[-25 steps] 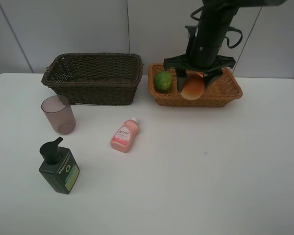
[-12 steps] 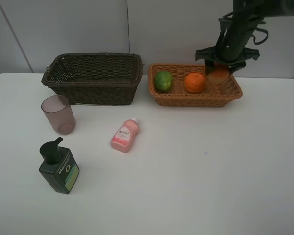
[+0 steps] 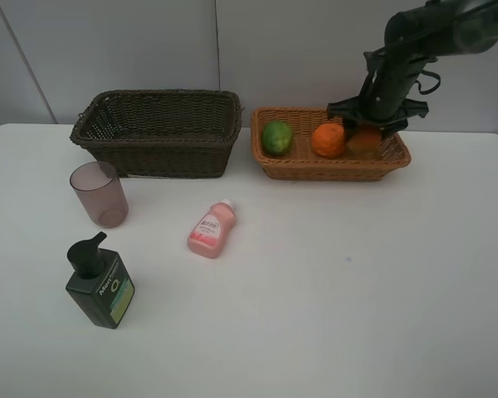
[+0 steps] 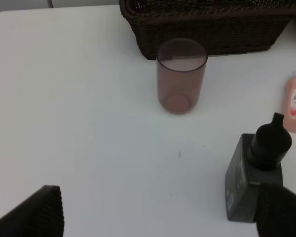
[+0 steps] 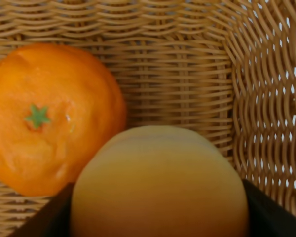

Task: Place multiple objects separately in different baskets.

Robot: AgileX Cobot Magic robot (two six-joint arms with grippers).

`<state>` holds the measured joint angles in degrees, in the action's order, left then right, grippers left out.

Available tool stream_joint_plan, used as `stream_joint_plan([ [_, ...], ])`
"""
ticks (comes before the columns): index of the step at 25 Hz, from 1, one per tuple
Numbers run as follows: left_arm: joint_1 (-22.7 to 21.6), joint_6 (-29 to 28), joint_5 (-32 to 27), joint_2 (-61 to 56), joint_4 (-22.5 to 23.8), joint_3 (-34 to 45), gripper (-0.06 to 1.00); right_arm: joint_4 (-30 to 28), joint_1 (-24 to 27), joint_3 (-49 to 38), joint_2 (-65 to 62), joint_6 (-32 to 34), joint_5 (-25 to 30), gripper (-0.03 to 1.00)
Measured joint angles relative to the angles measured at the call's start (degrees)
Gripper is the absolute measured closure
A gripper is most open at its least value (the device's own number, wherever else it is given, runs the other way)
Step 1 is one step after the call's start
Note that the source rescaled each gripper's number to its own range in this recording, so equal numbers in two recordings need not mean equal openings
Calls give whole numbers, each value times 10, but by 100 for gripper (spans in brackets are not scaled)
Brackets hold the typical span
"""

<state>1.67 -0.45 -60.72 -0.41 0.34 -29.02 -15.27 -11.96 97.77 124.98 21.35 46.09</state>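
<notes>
Left end effector (image 4: 158, 217) spread, right end effector (image 3: 367, 134) clamped

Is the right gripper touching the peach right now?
Touching. The right wrist view shows the peach wedged between the dark fingers of the right gripper, one pressed against each side of it.

Both baskets are woven wicker, rough and ribbed: the dark basket (image 3: 158, 153) matt brown, the light basket (image 5: 266, 98) with a slight sheen. The orange (image 5: 49, 118) shows dimpled, faintly glossy peel; the peach (image 5: 158, 182) is smooth and matt. The cup (image 4: 181, 79) is translucent plastic, the table (image 3: 357, 290) smooth matt white.
</notes>
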Motion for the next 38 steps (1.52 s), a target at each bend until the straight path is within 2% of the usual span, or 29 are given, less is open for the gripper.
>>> stream_joint_plan([
  [1,0,0,0,0,0,0,-6,0,0,0,0,0,-1,90],
  [5,0,0,0,0,0,0,-6,-1,0,0,0,0,-1,32],
  [6,0,0,0,0,0,0,-6,-1,0,0,0,0,0,24],
  [8,0,0,0,0,0,0,-6,-1,0,0,0,0,6,17],
  [11,0,0,0,0,0,0,-6,1,0,0,-1,0,25,13],
  [20,0,0,0,0,0,0,-6,50,-2,0,-62,-28,122,13],
  [22,0,0,0,0,0,0,-6,54,-6,-13,-85,-29,128,13],
  [31,0,0,0,0,0,0,-6,59,-7,-193,-271,-37,94,13],
  [38,0,0,0,0,0,0,-6,59,-7,-278,-476,-55,127,13],
])
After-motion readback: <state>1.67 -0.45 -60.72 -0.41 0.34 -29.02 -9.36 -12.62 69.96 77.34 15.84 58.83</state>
